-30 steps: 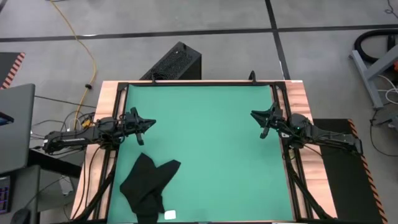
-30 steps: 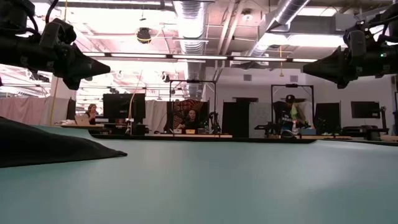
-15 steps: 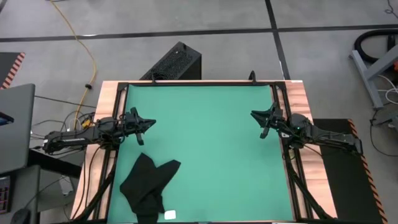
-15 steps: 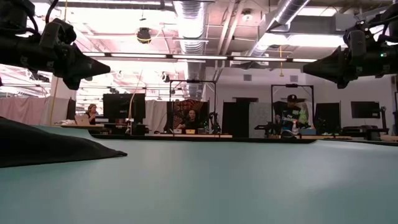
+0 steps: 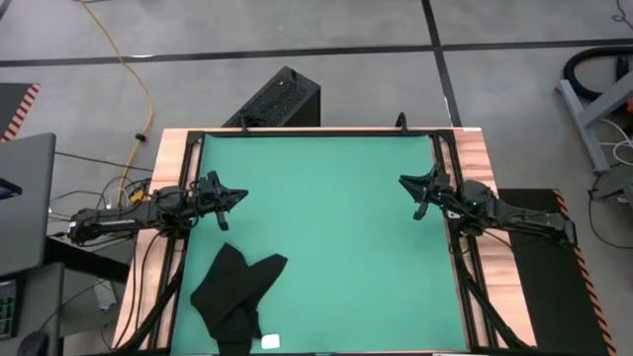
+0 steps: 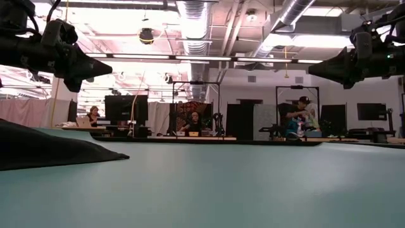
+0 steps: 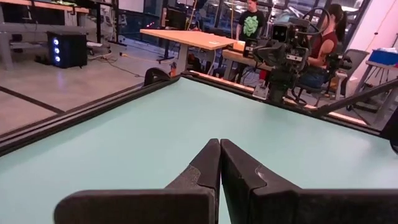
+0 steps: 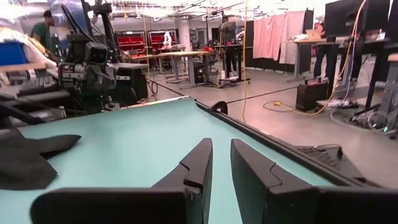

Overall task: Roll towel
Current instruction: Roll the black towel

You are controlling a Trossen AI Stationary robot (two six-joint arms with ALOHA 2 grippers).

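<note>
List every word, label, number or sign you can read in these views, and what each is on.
No text is readable in any view.
White tag beside the towel: too small to tell whether it bears print.
Monitors in the room behind the mat: dark or blurred, nothing legible.

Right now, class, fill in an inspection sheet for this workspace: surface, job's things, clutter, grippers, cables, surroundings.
Surface: flat green mat in a dark frame on a wooden table.
Job's things: crumpled black cloth towel at the mat's near left corner, unrolled, small white tag at its edge.
Clutter: nothing seen on the mat.
Grippers: left gripper shut, above the mat's left edge; right gripper slightly open, at the right edge; neither touches the towel.
Cables: yellow cable on the floor.
Surroundings: black perforated box behind the table; people at desks beyond.
</note>
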